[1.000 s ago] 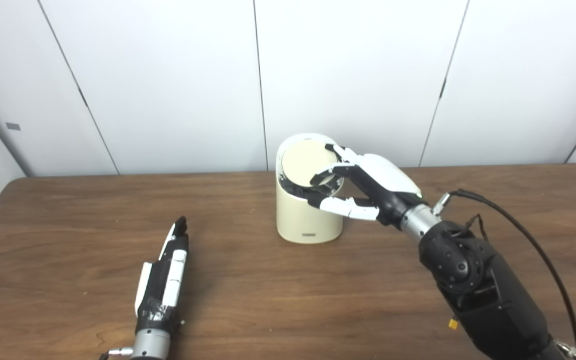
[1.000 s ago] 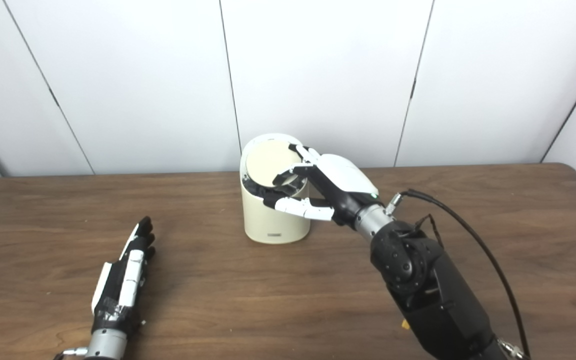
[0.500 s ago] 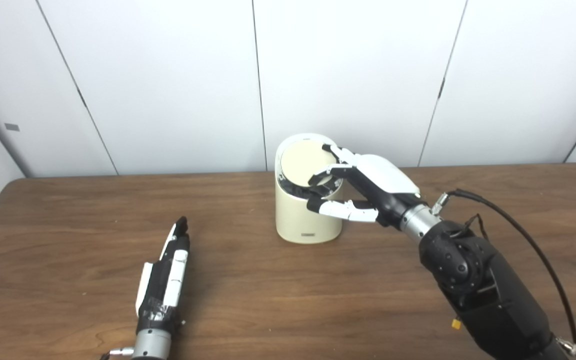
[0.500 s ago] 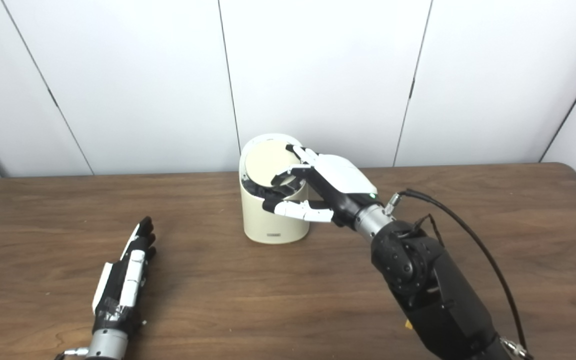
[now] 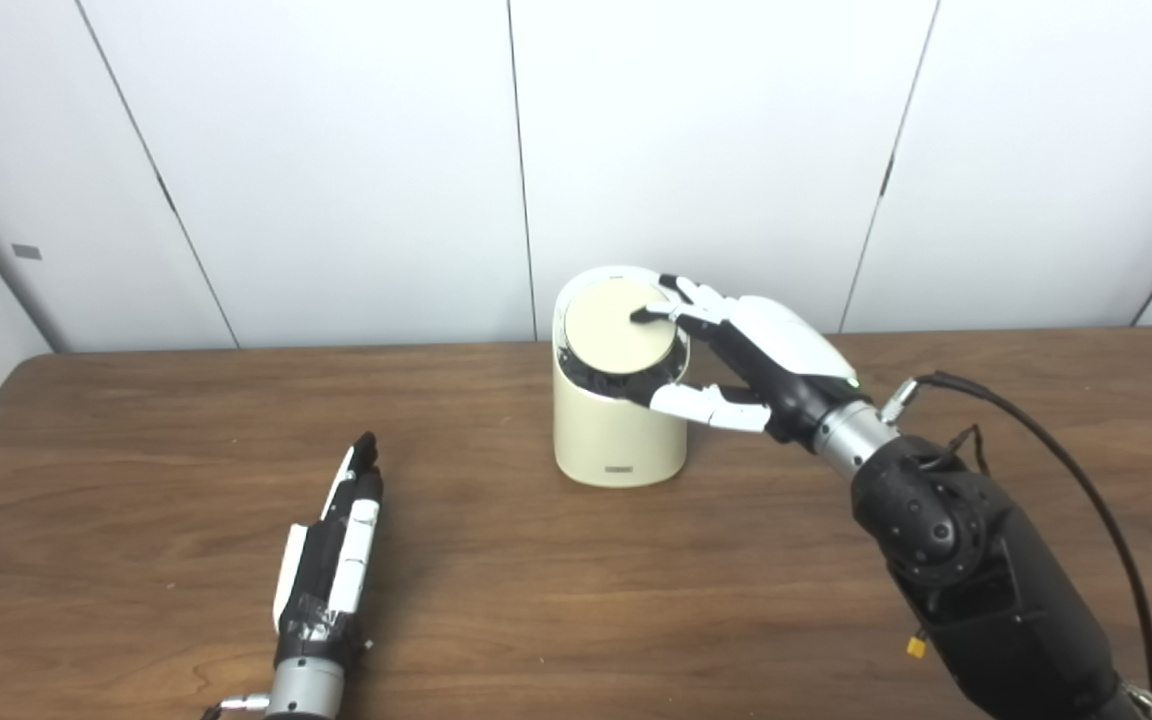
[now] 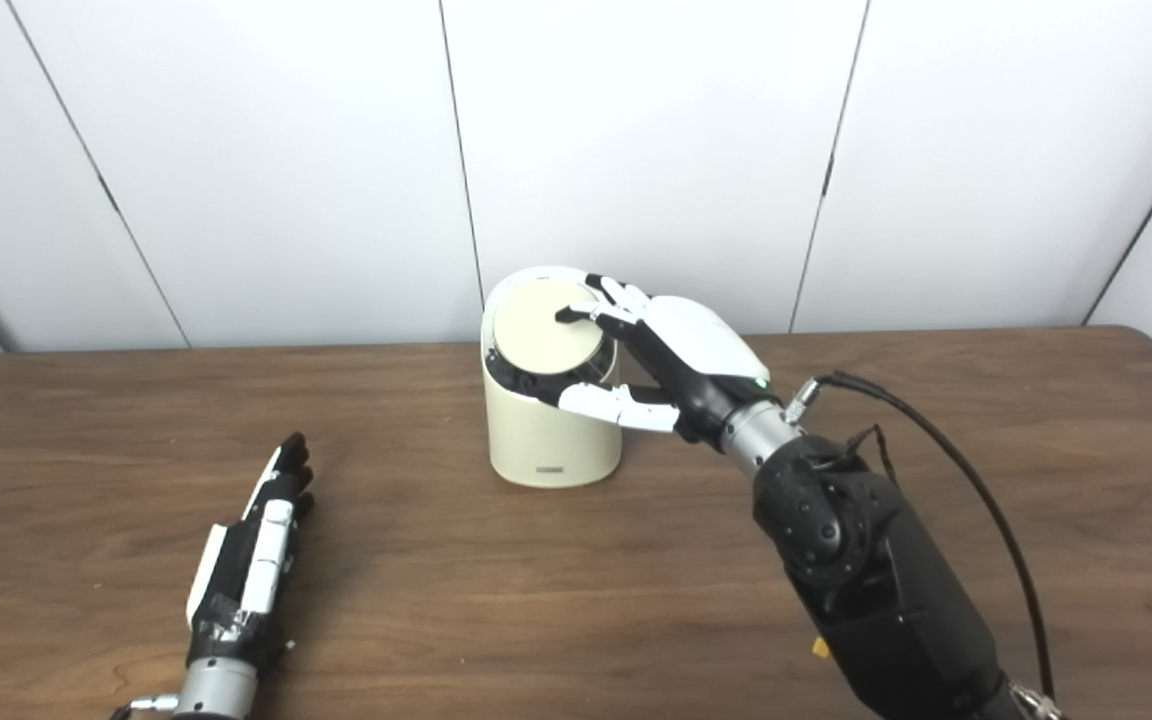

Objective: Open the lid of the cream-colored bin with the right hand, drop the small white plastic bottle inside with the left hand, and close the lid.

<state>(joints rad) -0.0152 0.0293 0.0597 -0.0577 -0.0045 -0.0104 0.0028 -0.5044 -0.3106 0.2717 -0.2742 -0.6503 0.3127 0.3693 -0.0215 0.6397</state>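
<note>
The cream-colored bin (image 5: 616,440) stands at the back middle of the table. Its round lid (image 5: 608,335) lies low over the opening, tilted toward me, with a dark gap showing along its front edge. My right hand (image 5: 766,350) reaches in from the right, its fingertips (image 5: 648,314) resting on top of the lid. Its thumb (image 5: 701,402) stretches along the bin's right side under the rim. The hand grips nothing. My left hand (image 5: 331,560) lies flat and open on the table at the front left, holding nothing. No small white bottle shows in either view.
The brown wooden table (image 5: 576,600) spreads wide around the bin. White wall panels (image 5: 336,150) stand close behind it. A black cable (image 5: 1056,440) loops off my right forearm over the table's right side.
My right hand's fingers have moved from the lid's right edge onto its top, and the lid has stayed about where it was. The left hand has stayed put.
</note>
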